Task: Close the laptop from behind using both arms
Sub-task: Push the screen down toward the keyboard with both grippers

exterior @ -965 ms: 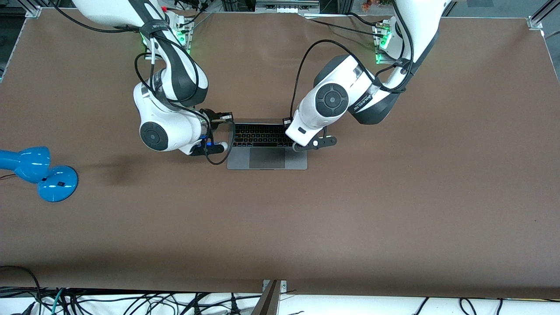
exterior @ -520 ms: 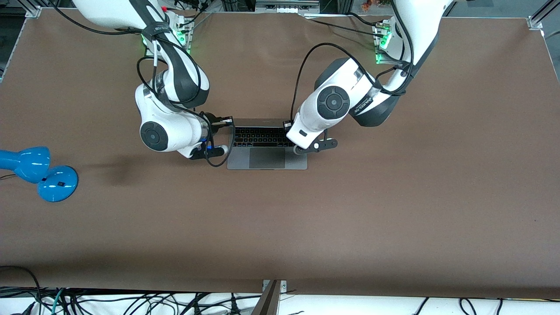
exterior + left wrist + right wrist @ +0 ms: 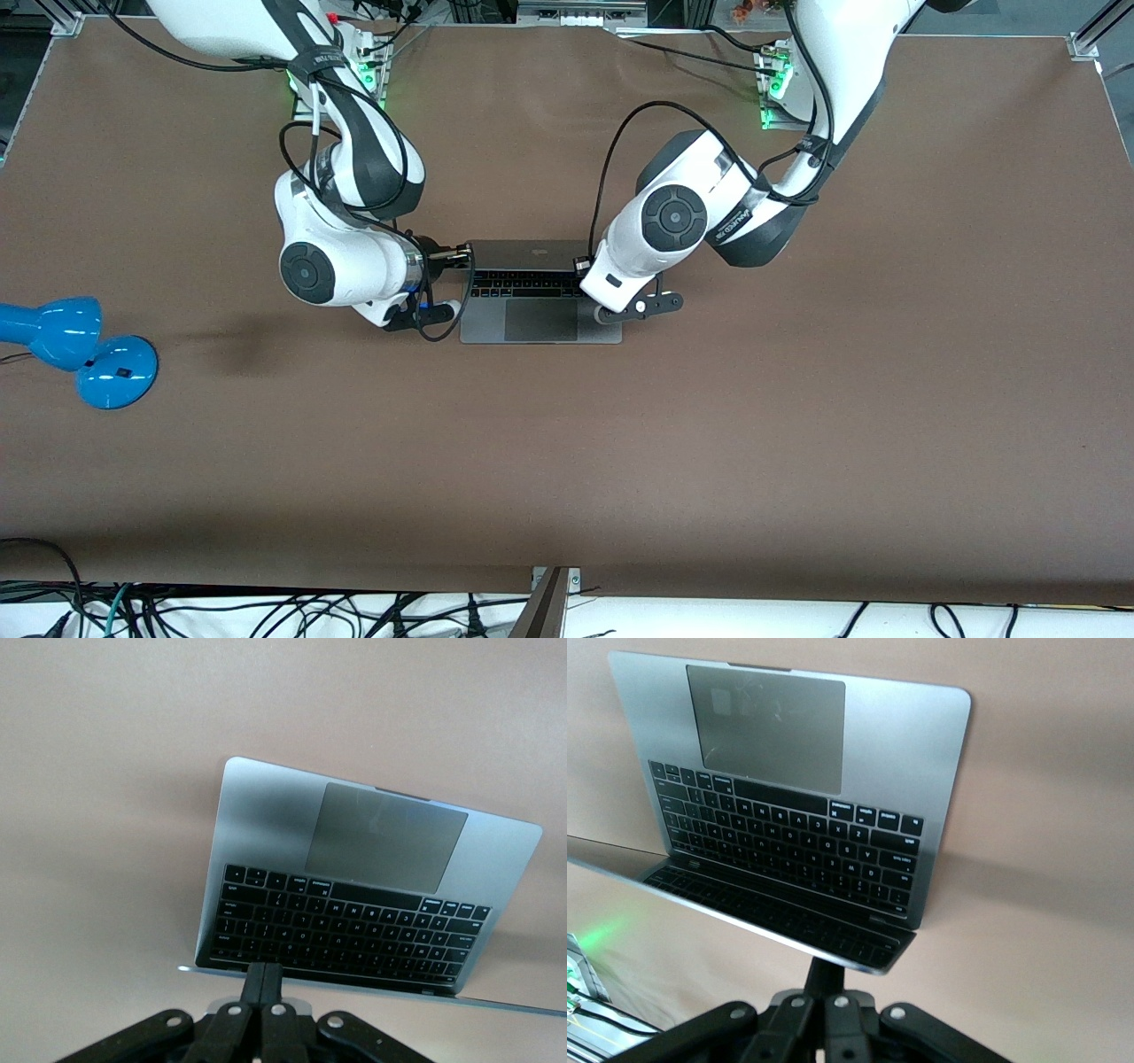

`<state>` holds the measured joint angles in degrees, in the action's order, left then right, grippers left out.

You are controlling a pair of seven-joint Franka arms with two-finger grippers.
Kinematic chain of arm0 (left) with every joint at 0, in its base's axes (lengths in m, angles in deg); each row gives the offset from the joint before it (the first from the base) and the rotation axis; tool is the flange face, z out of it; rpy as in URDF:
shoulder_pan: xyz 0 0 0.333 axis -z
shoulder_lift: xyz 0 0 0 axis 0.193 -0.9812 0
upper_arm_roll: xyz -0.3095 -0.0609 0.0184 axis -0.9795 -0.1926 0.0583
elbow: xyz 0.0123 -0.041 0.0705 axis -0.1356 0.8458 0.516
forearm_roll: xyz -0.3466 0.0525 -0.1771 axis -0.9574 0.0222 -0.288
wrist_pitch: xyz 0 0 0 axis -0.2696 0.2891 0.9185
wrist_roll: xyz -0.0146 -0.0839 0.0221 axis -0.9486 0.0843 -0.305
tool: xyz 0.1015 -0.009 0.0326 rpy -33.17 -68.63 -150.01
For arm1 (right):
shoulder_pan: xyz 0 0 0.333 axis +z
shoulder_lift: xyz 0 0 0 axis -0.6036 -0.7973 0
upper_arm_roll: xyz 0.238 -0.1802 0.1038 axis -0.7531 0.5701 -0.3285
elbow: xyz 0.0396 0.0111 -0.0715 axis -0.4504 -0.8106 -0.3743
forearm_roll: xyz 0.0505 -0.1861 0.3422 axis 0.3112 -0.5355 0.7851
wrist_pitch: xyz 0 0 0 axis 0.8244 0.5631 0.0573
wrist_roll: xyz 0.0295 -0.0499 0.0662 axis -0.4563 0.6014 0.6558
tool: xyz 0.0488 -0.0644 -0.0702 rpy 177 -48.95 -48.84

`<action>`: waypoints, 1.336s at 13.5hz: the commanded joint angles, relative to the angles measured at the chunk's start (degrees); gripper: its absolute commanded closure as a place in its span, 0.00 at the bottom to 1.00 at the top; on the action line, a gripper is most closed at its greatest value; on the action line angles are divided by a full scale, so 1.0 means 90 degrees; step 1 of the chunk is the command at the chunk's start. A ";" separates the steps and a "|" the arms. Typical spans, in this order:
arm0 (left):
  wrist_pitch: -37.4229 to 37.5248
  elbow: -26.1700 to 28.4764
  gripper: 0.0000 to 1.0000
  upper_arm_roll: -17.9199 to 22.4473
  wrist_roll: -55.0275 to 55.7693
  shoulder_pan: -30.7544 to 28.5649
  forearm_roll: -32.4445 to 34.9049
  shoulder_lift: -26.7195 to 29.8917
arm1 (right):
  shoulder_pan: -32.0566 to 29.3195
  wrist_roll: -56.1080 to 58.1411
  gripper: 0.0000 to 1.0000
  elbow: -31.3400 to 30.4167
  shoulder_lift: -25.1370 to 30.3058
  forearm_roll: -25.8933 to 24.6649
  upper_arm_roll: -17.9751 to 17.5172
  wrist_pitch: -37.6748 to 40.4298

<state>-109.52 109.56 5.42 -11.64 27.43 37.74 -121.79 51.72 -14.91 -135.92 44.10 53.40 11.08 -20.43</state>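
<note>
Laptop is seen on the brown table, midway between the two arms' ends, its lid tilted partway down over the black keyboard and grey trackpad. Left gripper is pressed together against the lid's upper edge at the left arm's end; right gripper is likewise pressed together against that edge at the right arm's end. Blue lamp is seen well apart, at the right arm's end.
</note>
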 commanded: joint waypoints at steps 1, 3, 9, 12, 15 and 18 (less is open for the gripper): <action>0.0025 0.0023 1.00 -0.0045 -0.0067 0.0034 0.0134 -0.0335 | 0.0029 0.0160 1.00 -0.0037 -0.0049 -0.0077 -0.0005 -0.0152; -0.0054 0.0023 1.00 -0.0026 -0.0057 0.0034 0.0222 -0.0413 | 0.0029 0.0180 1.00 -0.0046 -0.0097 -0.0077 -0.0005 -0.0279; -0.0064 0.0013 1.00 0.0004 -0.0057 0.0034 0.0310 -0.0520 | 0.0019 0.0649 1.00 -0.0037 -0.0293 -0.0311 0.0005 -0.0660; -0.0152 0.0013 1.00 0.0072 -0.0057 0.0053 0.0320 -0.0589 | 0.0019 0.0776 1.00 -0.0037 -0.0371 -0.0301 0.0005 -0.0680; -0.0152 0.0013 1.00 0.0072 -0.0067 0.0063 0.0320 -0.0618 | 0.0019 0.0911 1.00 -0.0037 -0.0439 -0.0301 0.0005 -0.1001; -0.0230 0.0013 1.00 0.0082 -0.0067 0.0063 0.0378 -0.0676 | 0.0019 0.1010 1.00 -0.0037 -0.0517 -0.0301 0.0015 -0.1275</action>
<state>-114.48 107.69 6.52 -12.06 27.41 39.87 -126.39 51.74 -6.94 -135.95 39.87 51.29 11.12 -29.54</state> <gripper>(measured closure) 0.991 0.991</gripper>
